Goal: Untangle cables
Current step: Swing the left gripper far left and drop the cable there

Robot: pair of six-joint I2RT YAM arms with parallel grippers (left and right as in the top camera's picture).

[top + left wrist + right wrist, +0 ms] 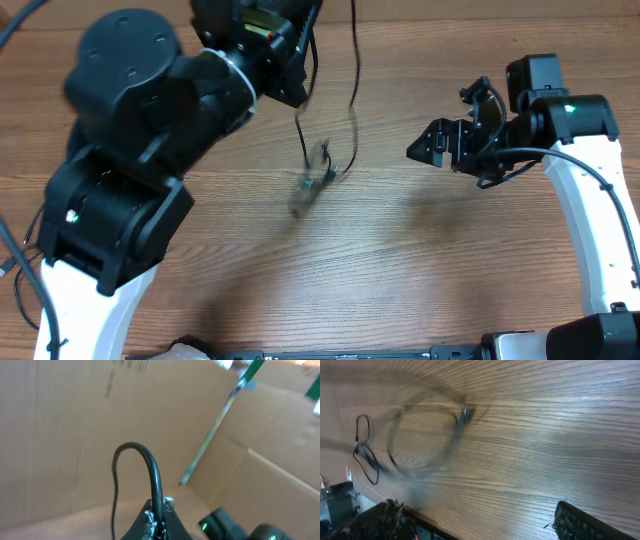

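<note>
Checking in from the remote station: the left gripper (158, 522) is clamped tight on the cables (322, 168). On the left wrist cam I see one black strand (151, 467) arching up out of the pinched fingers in a hoop, with a thinner strand dropping down beside it. Behind that it's just cardboard boxes (65, 435).

From overhead, the left arm is raised near the far edge of the table (450, 260) and the cords hang from it toward the middle. One strand runs down from the top of the picture and meets a smeared little bunch lower down. That bunch is too blurry for me to say whether it touches the wood or dangles just above it.

The right gripper (455, 122) has its jaws spread wide with nothing in them, off to the right and well apart from the cords. Its wrist cam shows both fingers (582, 524) at the bottom corners, and a blurred loop with a small plug tip (464, 412) over the wood grain
</note>
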